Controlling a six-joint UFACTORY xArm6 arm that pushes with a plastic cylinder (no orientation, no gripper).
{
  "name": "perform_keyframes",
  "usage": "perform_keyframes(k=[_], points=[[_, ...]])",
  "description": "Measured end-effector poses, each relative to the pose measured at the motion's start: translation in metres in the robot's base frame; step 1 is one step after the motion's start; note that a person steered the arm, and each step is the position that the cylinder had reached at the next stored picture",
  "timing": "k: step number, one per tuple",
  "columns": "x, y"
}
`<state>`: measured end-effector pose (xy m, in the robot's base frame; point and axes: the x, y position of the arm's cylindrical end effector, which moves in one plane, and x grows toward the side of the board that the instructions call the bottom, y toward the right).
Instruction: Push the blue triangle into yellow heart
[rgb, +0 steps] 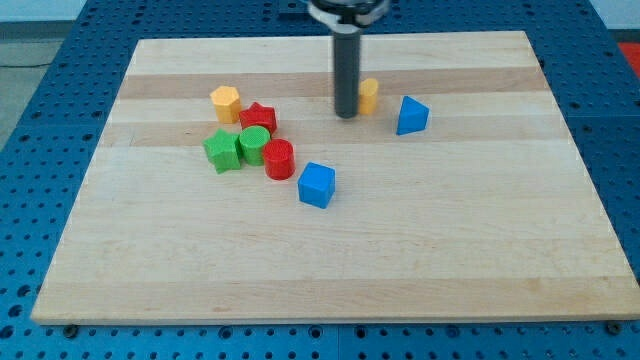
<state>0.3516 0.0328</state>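
Note:
The blue triangle (411, 115) sits on the wooden board toward the view's upper right. The yellow heart (369, 95) lies just left of it, with a small gap between them; my rod hides the heart's left part. My tip (347, 114) rests on the board right beside the yellow heart, on its left side, and about a block's width left of the blue triangle.
A cluster at the view's left holds a yellow hexagon (226, 102), a red star (259, 117), a green star (222, 150), a green cylinder (254, 143) and a red cylinder (279, 159). A blue cube (316, 184) stands near the middle. The board (330, 270) lies on a blue perforated table.

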Motion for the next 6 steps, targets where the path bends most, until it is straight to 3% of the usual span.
perform_keyframes(k=[2,4,5,6], points=[[-0.014,0.047],[0.06,0.002],[0.065,0.062],[0.039,0.078]])
